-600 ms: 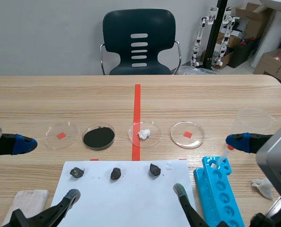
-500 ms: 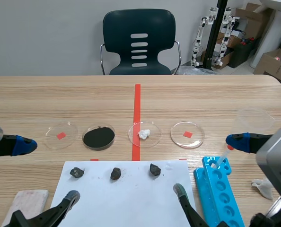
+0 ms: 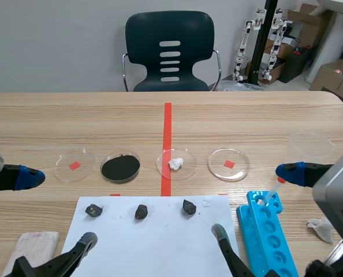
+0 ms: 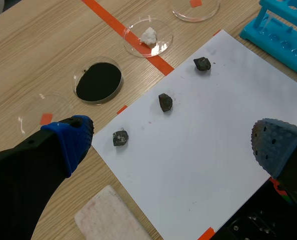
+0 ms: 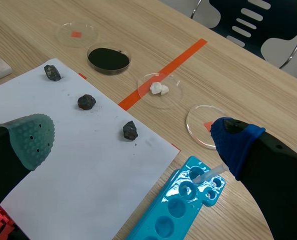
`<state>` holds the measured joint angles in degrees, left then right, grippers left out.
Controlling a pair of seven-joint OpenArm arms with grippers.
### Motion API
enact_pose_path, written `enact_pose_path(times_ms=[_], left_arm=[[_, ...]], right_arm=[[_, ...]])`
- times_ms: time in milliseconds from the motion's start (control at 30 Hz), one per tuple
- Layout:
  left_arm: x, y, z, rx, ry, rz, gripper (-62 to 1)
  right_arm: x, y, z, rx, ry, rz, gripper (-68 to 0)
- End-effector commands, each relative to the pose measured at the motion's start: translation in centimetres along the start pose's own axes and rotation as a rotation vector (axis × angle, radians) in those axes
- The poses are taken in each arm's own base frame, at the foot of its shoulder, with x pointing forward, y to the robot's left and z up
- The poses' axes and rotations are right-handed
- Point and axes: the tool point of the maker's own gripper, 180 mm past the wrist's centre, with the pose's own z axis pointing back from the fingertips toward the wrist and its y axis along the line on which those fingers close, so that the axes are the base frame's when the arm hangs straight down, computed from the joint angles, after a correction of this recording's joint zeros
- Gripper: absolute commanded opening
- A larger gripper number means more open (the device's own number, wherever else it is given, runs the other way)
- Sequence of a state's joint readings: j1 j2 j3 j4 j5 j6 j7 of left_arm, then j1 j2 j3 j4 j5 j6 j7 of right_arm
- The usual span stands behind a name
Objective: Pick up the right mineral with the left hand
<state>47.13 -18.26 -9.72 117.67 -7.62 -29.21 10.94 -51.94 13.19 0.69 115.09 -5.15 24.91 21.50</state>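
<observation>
Three dark minerals lie in a row on a white paper sheet (image 3: 154,242). The right mineral (image 3: 189,206) sits near the sheet's far right corner and shows in the left wrist view (image 4: 202,63) and the right wrist view (image 5: 130,130). My left gripper (image 3: 59,208) is open over the sheet's near left part, well short of that mineral, with nothing between its fingers (image 4: 173,142). Over the sheet's right side and the blue rack, my right gripper (image 3: 254,202) also stands open and empty (image 5: 133,142).
Beyond the sheet stand several petri dishes: one with black powder (image 3: 120,167), one with a white lump (image 3: 176,163), two holding only red marks. A blue tube rack (image 3: 267,231) holding a pipette lies right of the sheet. A pale pad (image 3: 30,245) lies at the near left.
</observation>
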Motion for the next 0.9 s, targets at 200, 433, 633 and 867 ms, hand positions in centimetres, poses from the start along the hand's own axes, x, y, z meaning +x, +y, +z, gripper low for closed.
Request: enact_pose_path(times_ms=[200,433,633,867], left_arm=[[0.5,-0.4,0.0,-0.010,-0.023,0.017,1.4],[0.7,-0.3,0.0,0.000,-0.034,0.029,1.4],[0.7,-0.3,0.0,0.001,-0.033,0.029,1.4],[2.1,0.3,-0.6,0.021,-0.089,0.054,1.4]], right_arm=[[0.6,-0.5,0.0,-0.005,-0.023,0.013,0.4],[0.6,-0.5,0.0,-0.005,-0.023,0.013,0.4],[0.6,-0.5,0.0,-0.005,-0.023,0.013,0.4],[0.6,-0.5,0.0,-0.005,-0.023,0.013,0.4]])
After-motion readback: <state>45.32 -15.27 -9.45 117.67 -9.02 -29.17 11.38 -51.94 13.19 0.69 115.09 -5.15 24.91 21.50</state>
